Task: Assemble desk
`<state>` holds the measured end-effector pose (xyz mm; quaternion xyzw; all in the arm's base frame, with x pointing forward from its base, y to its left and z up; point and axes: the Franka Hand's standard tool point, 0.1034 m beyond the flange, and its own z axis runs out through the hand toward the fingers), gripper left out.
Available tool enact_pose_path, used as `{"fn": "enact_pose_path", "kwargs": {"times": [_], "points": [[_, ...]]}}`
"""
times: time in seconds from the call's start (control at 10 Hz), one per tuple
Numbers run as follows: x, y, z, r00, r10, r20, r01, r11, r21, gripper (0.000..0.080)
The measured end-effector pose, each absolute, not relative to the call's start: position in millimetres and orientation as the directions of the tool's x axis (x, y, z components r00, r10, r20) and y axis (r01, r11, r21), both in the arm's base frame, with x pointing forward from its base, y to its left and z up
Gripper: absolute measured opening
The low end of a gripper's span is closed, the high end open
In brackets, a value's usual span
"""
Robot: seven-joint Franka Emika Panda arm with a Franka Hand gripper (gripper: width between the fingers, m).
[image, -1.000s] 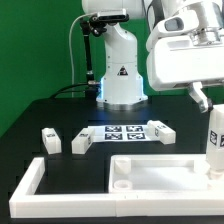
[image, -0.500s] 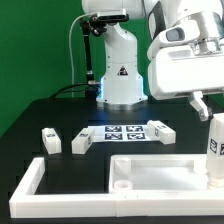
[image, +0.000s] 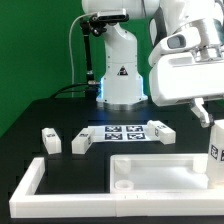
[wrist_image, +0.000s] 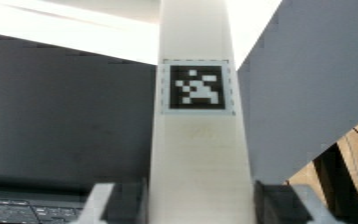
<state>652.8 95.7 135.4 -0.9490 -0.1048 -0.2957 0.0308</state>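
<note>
**Set the leg (image: pixel 216 150) down straight**

The white tabletop (image: pixel 165 176) lies flat in front. The gripper (wrist_image: pixel 188 205) is clamped on one upright leg by its corner on the exterior view's right. Go down slowly, no tilting.

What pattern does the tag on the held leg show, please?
Black-and-white pixel tag on the white leg; wrist view shows it best.

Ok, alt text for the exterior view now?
The hand holds a white leg upright over the tabletop's end at the exterior view's right. Loose legs and the marker board lie behind on the black table.
</note>
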Motion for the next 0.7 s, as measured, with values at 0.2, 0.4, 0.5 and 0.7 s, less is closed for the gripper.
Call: {"fn": "enact_pose_path", "kwargs": {"times": [0.2, 0.4, 0.5, 0.7], "points": [[654.4, 96.3, 135.3, 0.791, 0.178, 0.585, 0.215, -0.977, 0.006, 0.0284], [654.5, 96.0, 135.3, 0.791, 0.178, 0.585, 0.215, -0.977, 0.006, 0.0284], [654.5, 96.0, 135.3, 0.791, 0.178, 0.585, 0.215, -0.977, 0.006, 0.0475], [654.5, 96.0, 135.3, 0.791, 0.178, 0.585, 0.215, -0.977, 0.006, 0.0591]]}}
